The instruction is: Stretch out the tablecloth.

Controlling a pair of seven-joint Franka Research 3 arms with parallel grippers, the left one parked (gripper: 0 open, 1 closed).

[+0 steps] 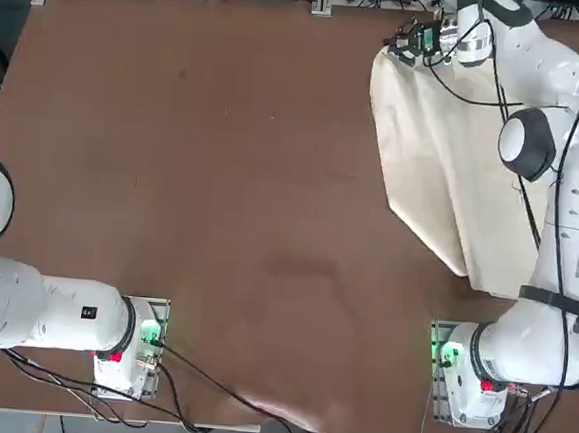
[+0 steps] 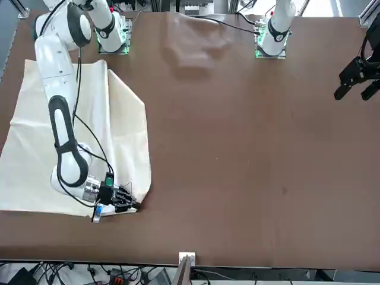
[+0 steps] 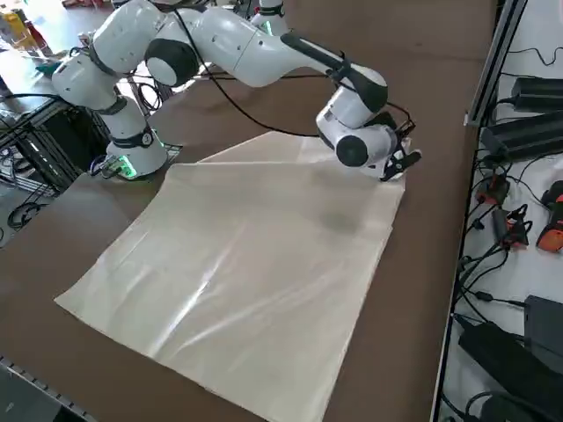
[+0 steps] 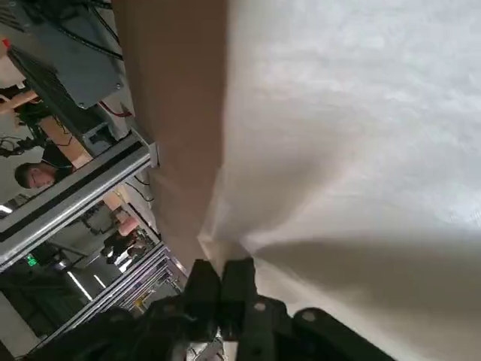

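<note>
The cream tablecloth lies on the right half of the brown table, partly folded over itself along its left side. In the right side view the tablecloth spreads flat with soft creases. My right gripper sits low at the cloth's far left corner, near the table's far edge. In the wrist view the fingers stand together, shut on the corner of the tablecloth. The front view shows the gripper at the corner of the tablecloth, with the arm reaching across the sheet.
Bare brown table spreads to the left of the cloth. The far table edge runs just beyond the gripper, with cables and gear behind it. My right arm's base stands at the near edge.
</note>
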